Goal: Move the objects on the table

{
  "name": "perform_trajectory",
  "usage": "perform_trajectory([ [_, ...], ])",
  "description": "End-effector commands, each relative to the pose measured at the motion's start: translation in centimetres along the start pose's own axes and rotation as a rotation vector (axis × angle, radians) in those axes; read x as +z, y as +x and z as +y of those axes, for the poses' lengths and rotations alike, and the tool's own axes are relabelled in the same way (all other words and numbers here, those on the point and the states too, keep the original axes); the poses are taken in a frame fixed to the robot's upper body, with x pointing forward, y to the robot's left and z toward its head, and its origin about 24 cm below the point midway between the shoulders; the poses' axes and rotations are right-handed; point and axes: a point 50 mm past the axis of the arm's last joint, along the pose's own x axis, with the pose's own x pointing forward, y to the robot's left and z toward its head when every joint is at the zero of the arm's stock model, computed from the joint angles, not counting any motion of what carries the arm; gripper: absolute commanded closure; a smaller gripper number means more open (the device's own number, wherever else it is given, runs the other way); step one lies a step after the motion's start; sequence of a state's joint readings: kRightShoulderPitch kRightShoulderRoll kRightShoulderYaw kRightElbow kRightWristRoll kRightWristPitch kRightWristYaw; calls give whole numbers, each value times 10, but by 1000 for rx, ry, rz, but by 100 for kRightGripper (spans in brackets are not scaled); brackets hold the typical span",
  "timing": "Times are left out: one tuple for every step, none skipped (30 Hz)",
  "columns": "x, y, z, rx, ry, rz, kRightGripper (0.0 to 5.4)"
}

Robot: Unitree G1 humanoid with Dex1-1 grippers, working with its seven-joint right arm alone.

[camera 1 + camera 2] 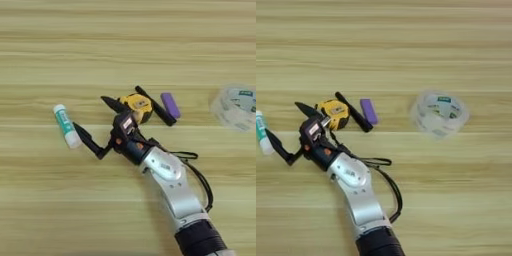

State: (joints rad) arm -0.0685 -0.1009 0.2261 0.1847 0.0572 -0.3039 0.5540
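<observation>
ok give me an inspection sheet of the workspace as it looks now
surface: wooden table, light tan, lengthwise grain.
job's things: yellow-and-black tape measure lying free; white tube with teal label left of the hand.
clutter: purple block and a black stick beside the tape measure; roll of clear tape to the right.
grippers: right hand open, holding nothing, fingers spread between tube and tape measure.
cables: black cable looping along the forearm.
surroundings: nothing seen.

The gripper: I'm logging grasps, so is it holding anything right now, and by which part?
Nothing is held. The gripper is open, its fingers spread wide between the white tube and the tape measure, closed on neither.
</observation>
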Motion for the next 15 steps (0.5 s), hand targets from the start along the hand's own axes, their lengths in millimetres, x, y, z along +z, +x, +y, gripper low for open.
perform_trajectory([
  [15,19,4,40,-52,-41,4],
  [13,20,6,49,-56,-28,4],
  [11,21,8,60,-54,-14,4],
  [8,22,11,72,-57,4,4],
  [6,23,14,82,-57,19,4],
  [4,24,16,90,-57,30,4],
  [2,25,20,102,-56,40,4],
  [1,26,23,115,-54,45,4],
  [1,27,26,124,-53,49,4],
  [0,28,30,138,-51,52,4],
  [0,29,33,147,-50,57,4],
  [-2,30,35,153,-51,63,4],
  [-3,30,37,158,-49,71,4],
  [-5,31,39,160,-49,79,4],
  [-6,32,41,164,-46,87,4],
])
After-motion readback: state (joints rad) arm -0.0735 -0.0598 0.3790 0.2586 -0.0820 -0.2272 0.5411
